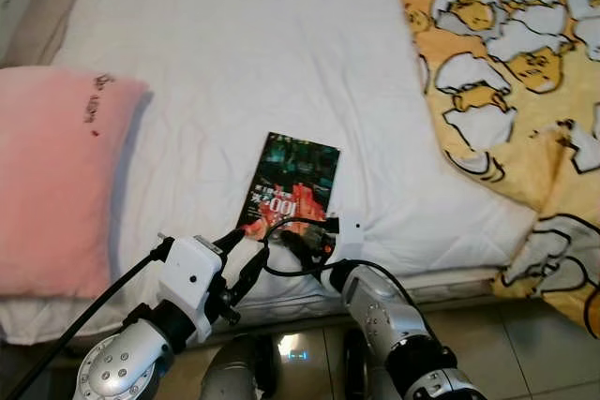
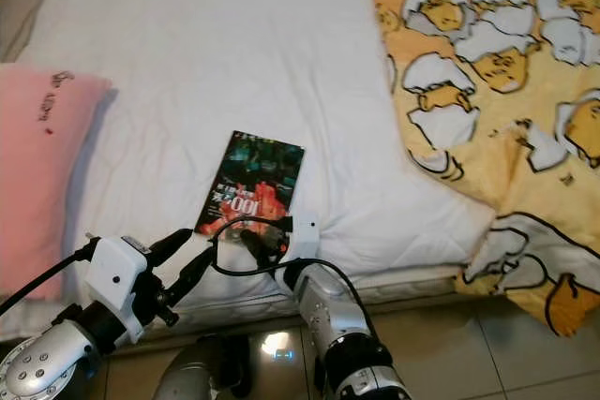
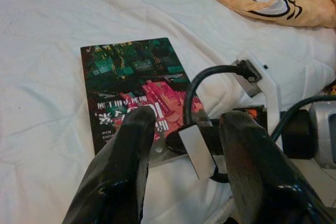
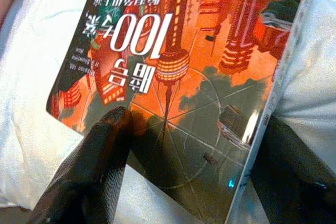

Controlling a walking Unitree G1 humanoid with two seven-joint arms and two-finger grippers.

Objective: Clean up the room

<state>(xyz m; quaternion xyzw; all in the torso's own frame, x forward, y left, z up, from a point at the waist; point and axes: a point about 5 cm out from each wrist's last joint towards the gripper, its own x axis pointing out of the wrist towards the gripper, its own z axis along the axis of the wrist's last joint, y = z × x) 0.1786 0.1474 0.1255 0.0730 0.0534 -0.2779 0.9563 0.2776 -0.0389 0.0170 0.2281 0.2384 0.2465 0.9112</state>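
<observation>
A book (image 1: pixel 292 180) with a dark green and red cover lies flat on the white bed sheet (image 1: pixel 244 44), close to the bed's front edge. My right gripper (image 4: pixel 205 145) is open over the book's near end. One of its fingers (image 4: pixel 113 140) rests on the cover and the other sits just past the book's long edge. My left gripper (image 1: pixel 246 255) is open and empty, hovering just left of the book's near corner, beside the right wrist. In the left wrist view the book (image 3: pixel 131 77) lies beyond the left gripper's two fingertips.
A pink pillow (image 1: pixel 56 175) lies on the bed at the left. A yellow duvet (image 1: pixel 506 53) with a cartoon print covers the right side and hangs over the bed's front corner. Tiled floor (image 1: pixel 525 344) shows below the mattress edge.
</observation>
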